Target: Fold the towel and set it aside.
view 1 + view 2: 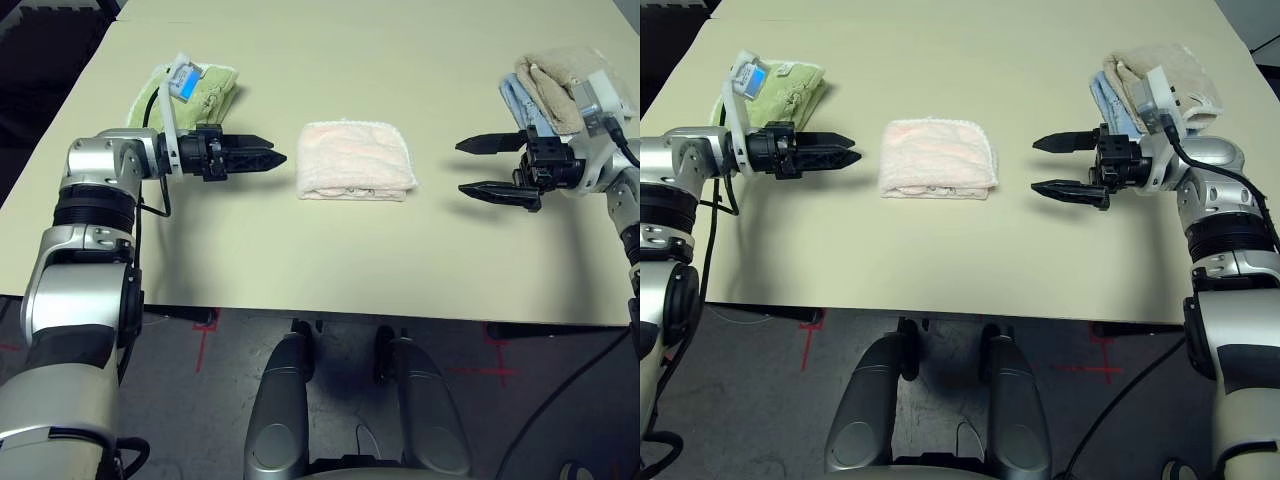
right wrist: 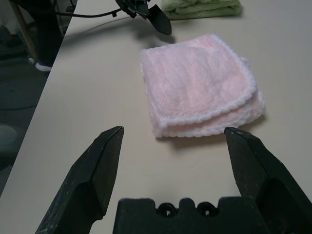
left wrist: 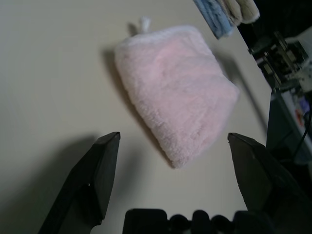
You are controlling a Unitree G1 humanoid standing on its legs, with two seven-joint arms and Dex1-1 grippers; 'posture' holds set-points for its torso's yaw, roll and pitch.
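You see the tabletop (image 1: 330, 270) carrying the towel (image 1: 355, 160), folded into a pad at its centre. The left hand (image 1: 268, 158) hangs just left of the towel, fingers spread and empty. The right hand (image 1: 483, 167) hangs to the towel's right, likewise spread and empty. A green towel (image 1: 200, 92) lies behind the left hand.

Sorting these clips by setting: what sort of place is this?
Probably a robotics lab or test room, not a home: a plain beige work table, red tape crosses marking the grey floor beneath, and loose black cables trailing beside it.
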